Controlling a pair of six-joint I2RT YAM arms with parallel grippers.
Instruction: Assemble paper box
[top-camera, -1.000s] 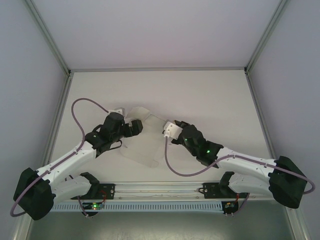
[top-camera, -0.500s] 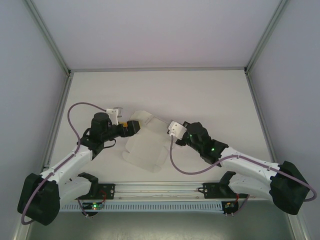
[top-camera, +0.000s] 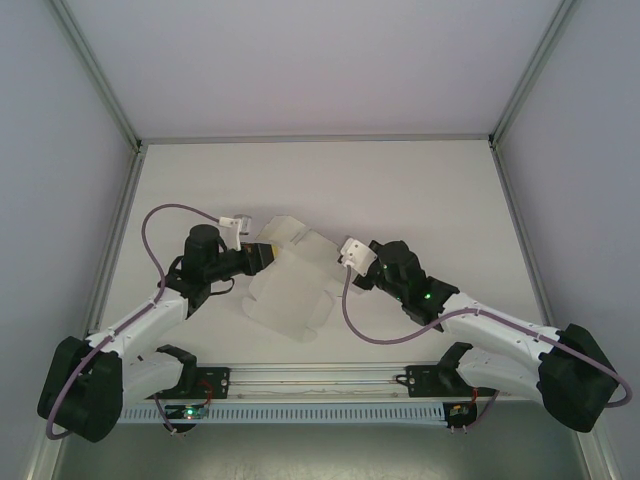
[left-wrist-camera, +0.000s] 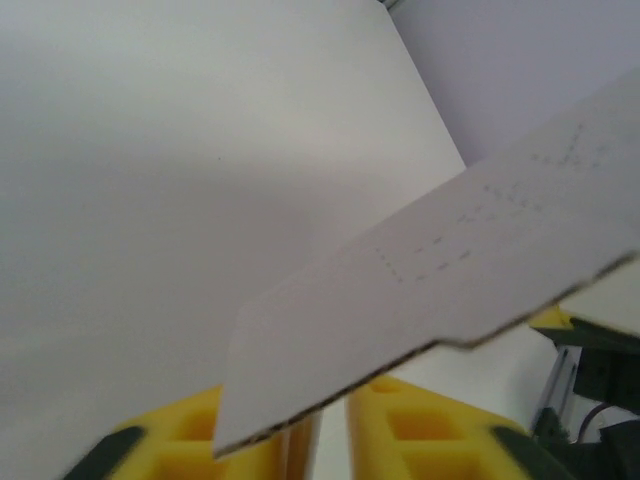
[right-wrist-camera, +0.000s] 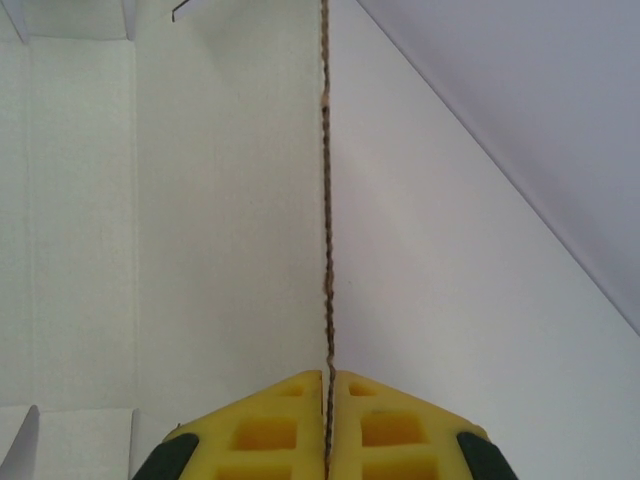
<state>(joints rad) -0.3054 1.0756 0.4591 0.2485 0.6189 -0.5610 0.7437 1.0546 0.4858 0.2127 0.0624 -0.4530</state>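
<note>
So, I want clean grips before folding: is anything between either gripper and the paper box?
Nothing visible. The right gripper is shut directly on an edge of the paper box, and the left gripper is still closing, a flap corner lying across its left finger.

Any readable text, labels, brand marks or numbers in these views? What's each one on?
No text can be read in any view.
paper box: blank white card, no print.
crease marks: dashed lines on the card, not characters.
right arm: a green light shows, but no legible label or number.
</note>
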